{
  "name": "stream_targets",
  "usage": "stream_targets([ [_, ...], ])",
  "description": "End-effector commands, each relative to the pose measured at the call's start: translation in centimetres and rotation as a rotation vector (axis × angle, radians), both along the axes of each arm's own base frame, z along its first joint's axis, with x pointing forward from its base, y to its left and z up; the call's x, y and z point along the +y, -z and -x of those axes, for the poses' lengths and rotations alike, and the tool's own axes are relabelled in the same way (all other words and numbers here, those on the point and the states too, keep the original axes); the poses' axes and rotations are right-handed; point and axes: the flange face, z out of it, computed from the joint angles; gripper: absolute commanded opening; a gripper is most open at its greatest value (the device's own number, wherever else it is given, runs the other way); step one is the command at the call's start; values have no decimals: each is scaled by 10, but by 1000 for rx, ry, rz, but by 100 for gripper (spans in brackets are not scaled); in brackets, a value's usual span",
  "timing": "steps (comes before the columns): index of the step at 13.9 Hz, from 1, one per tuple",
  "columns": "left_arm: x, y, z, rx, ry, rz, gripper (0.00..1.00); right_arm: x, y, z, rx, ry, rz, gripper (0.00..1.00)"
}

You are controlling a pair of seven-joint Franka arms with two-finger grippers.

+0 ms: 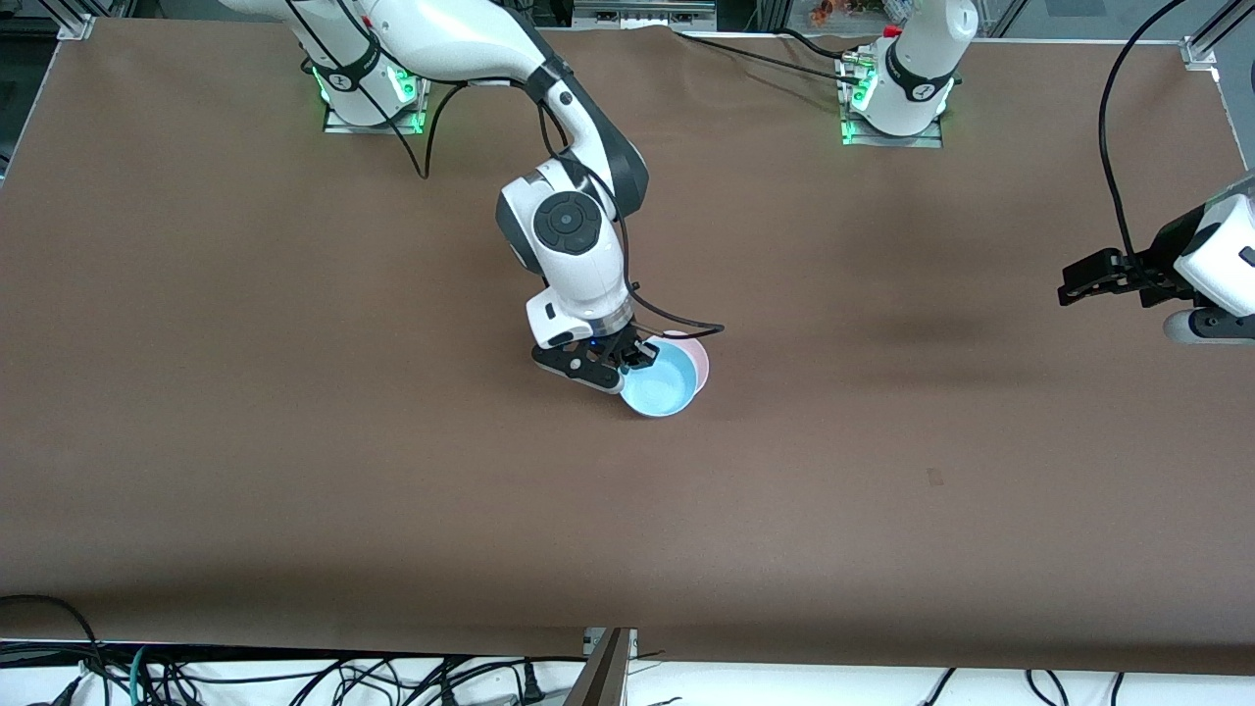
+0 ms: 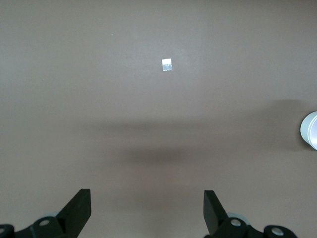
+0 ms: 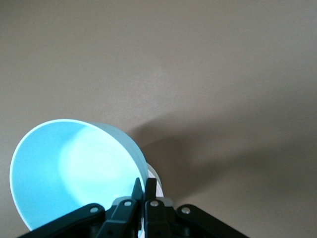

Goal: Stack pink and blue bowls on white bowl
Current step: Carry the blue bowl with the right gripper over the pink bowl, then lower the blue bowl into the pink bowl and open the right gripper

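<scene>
My right gripper (image 1: 635,357) is shut on the rim of the light blue bowl (image 1: 662,384) at mid-table. It holds the bowl tilted, partly over the pale pink bowl (image 1: 696,357), whose rim shows just past it. In the right wrist view the fingers (image 3: 145,184) pinch the blue bowl's wall (image 3: 64,168). A pale rim (image 3: 153,177) shows underneath. I cannot make out the white bowl as a separate thing. It is hidden by the other two bowls or out of view. My left gripper (image 1: 1071,288) waits open and empty over the left arm's end of the table (image 2: 147,203).
The brown table (image 1: 294,441) carries a small tape mark (image 1: 934,478), which also shows in the left wrist view (image 2: 167,64). A pale round rim (image 2: 309,130) sits at that view's edge. Cables hang along the table edge nearest the front camera.
</scene>
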Motion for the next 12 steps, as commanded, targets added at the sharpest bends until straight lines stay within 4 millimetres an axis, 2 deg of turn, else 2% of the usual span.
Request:
stream_targets([
  [1, -1, -5, -2, 0, -4, -4, 100, 15, 11, 3, -10, 6, -36, 0],
  [5, -2, -10, -5, -14, -3, -5, 100, 24, 18, 9, -10, -2, -53, 0],
  [12, -2, -10, -6, -14, -3, -4, 100, 23, 32, 11, 7, -9, -34, 0],
])
